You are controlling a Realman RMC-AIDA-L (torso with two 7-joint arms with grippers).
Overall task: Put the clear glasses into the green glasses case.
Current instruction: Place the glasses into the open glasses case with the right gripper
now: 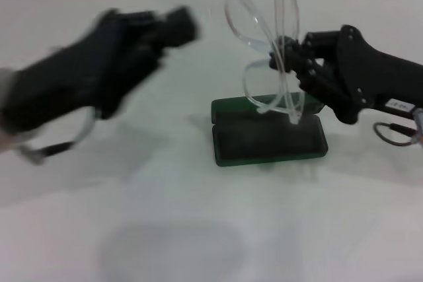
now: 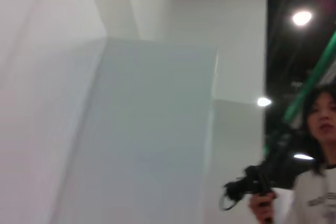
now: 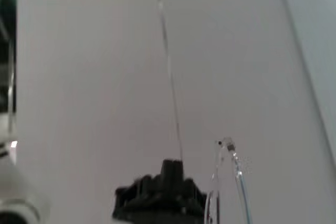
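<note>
Fingers of the right gripper (image 1: 281, 59) pinch the clear glasses (image 1: 268, 37) near the middle of the frame, holding them upended in the air above the green glasses case (image 1: 268, 137), so that one lens rises toward the back wall and the other hangs down with a temple tip close to the case's back edge. The case lies open on the white tabletop (image 1: 198, 229), its dark interior facing up, in front of the robot and slightly to its right.

The left gripper (image 1: 178, 24) is raised off the tabletop on the left side, well apart from the case. Motion blur hides its fingers, so whether they are spread or pressed together cannot be told. Its wrist camera looks away into the room, where a person stands.

The step in hand appears to be lowering the glasses into the case. Doing it well calls for turning the frame from upright toward flat, lining its long axis up with the long side of the case, and keeping the temple arms folded in so that nothing overhangs the rim. A slow descent seems wise, since the thin plastic could catch on the case wall and tip the light case.

No brand, label or writing on the case or the glasses can be read in these views.
</note>
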